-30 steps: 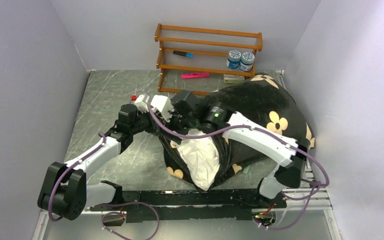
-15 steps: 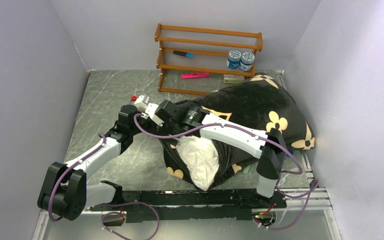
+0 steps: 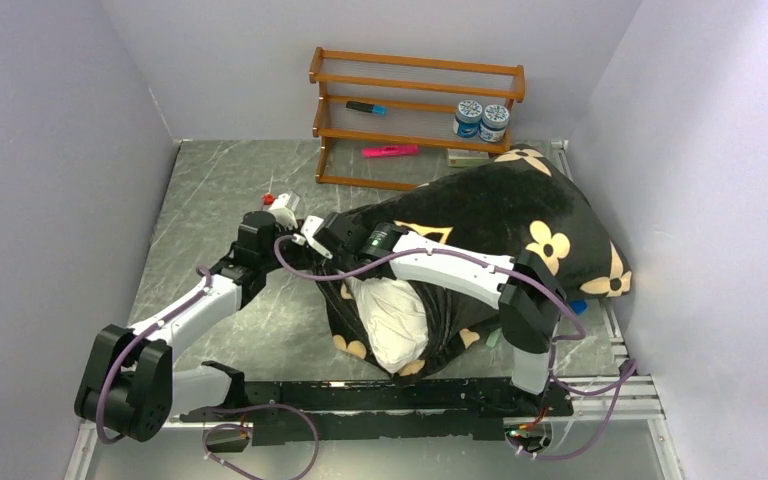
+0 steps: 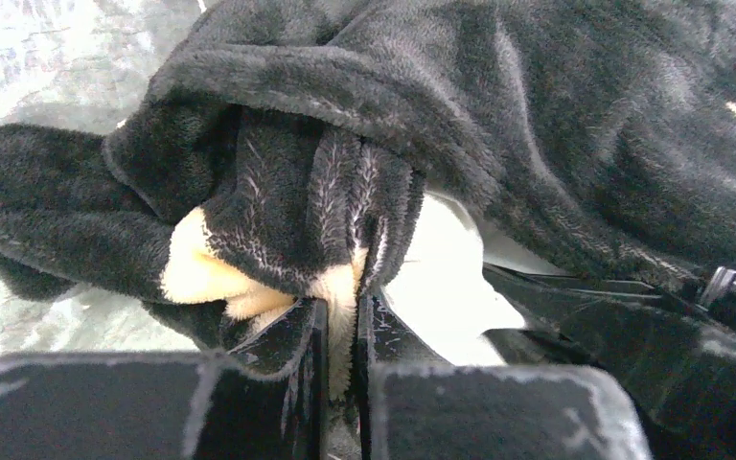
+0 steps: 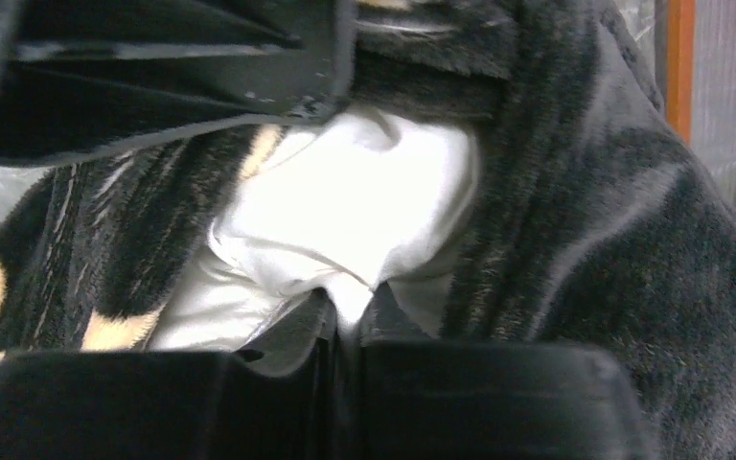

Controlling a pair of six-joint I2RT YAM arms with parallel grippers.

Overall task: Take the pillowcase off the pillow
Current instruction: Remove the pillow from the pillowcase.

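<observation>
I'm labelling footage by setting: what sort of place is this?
Probably a robotics lab test cell: plain lavender partition walls box in a grey marbled tabletop, white-and-black robot arms are bolted at its near edge, and an orange-brown wooden rack holds props.

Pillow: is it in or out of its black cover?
Mostly in. Only a white bulge of the pillow pokes from the open end of the cover; black fabric wraps the rest.

The pillowcase [image 3: 505, 215], black plush with cream-yellow flower and star motifs, lies as a bulky mound at centre right of the top view. Its open mouth faces the lower centre, the edge bunched into folds. The pillow [image 3: 392, 322], plump, white and wrinkled, bulges partly out of that mouth, the rest covered.
</observation>
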